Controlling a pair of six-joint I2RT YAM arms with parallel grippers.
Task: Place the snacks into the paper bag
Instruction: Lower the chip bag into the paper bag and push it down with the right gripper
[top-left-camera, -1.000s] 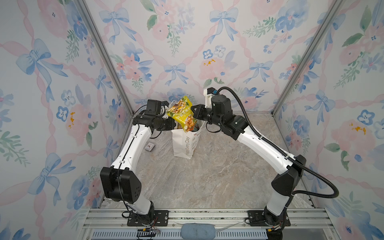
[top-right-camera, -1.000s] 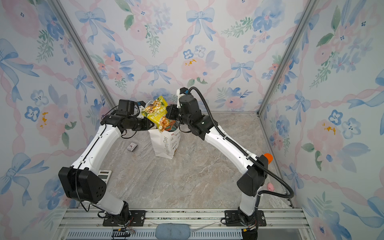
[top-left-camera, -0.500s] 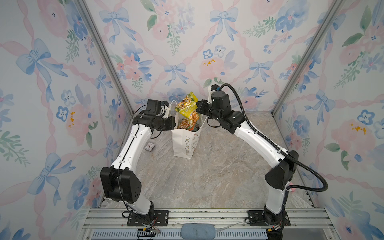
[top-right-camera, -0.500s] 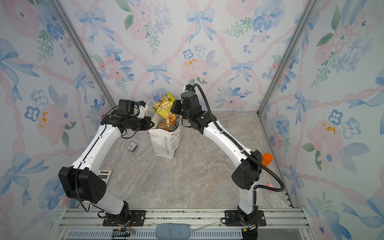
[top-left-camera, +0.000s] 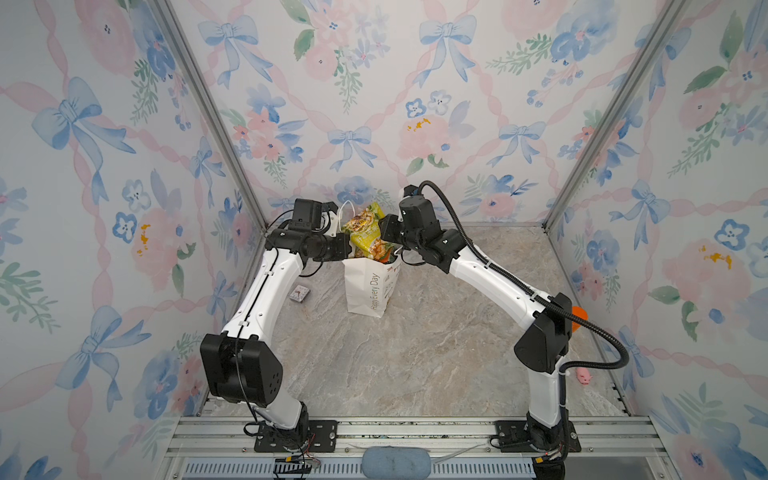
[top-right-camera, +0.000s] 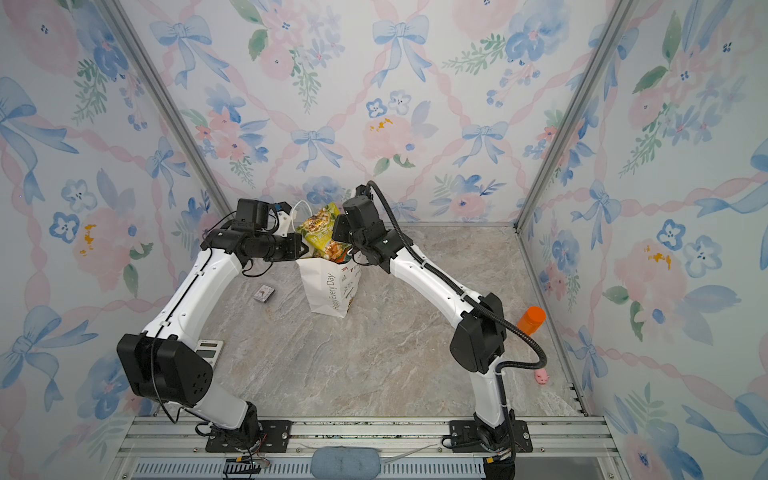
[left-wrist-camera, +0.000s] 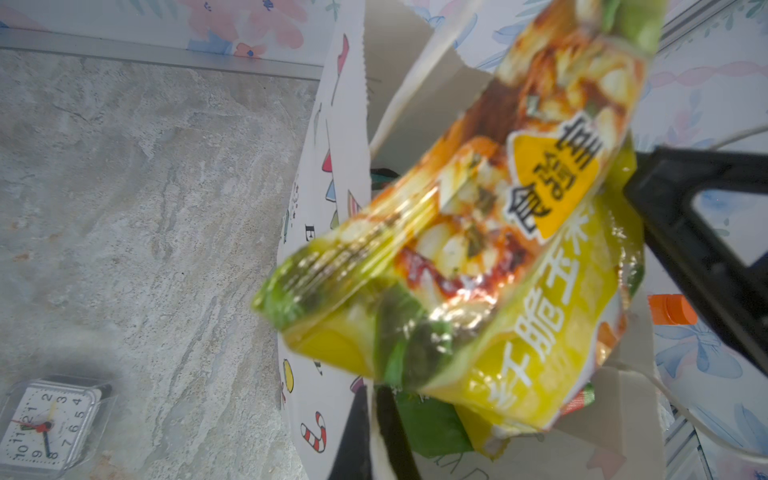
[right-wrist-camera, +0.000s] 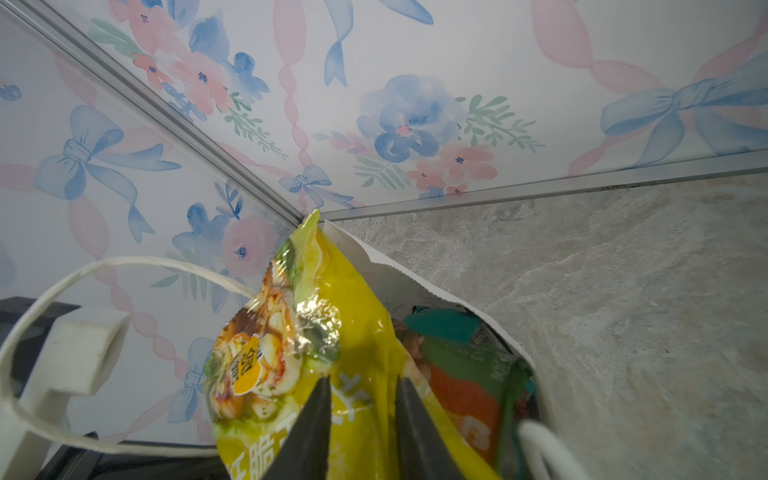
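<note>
Floral-papered walls enclose a marble-patterned counter (top-left-camera: 415, 353); 12 o'clock is the back wall. From the left: a white calculator (top-right-camera: 209, 348) sits at 8 o'clock, partly behind the left arm, and a small clock (top-left-camera: 300, 294) at 10 o'clock, well apart from the bag.

Left gripper (left-wrist-camera: 373, 390): jaws closed on the rim of the paper bag (top-left-camera: 370, 291), a strip of white paper pinched between them, on the bag's 9 o'clock side. The bag stands upright near 11 o'clock, mouth open.

Yellow chip bag (top-left-camera: 365, 232): lower end inside the mouth, upper half clear of the rim and tilted. Other packets (right-wrist-camera: 461, 357), teal, green and orange, lie beneath it inside.

Right gripper (right-wrist-camera: 363, 380), on the bag's 3 o'clock side: jaws parted, yellow film showing in the gap, no pinch visible.

An orange-capped bottle (top-right-camera: 531, 319) at 3 o'clock and a pink toy (top-right-camera: 541, 377) at 4 o'clock lie by the right wall.

Handling, as judged: the chip bag is light, air-puffed and slick, so it yields under pressure and may slide out. Its flat crimped top seal offers the firmest hold. The paper bag is light and tips easily, so the rim hold matters.
</note>
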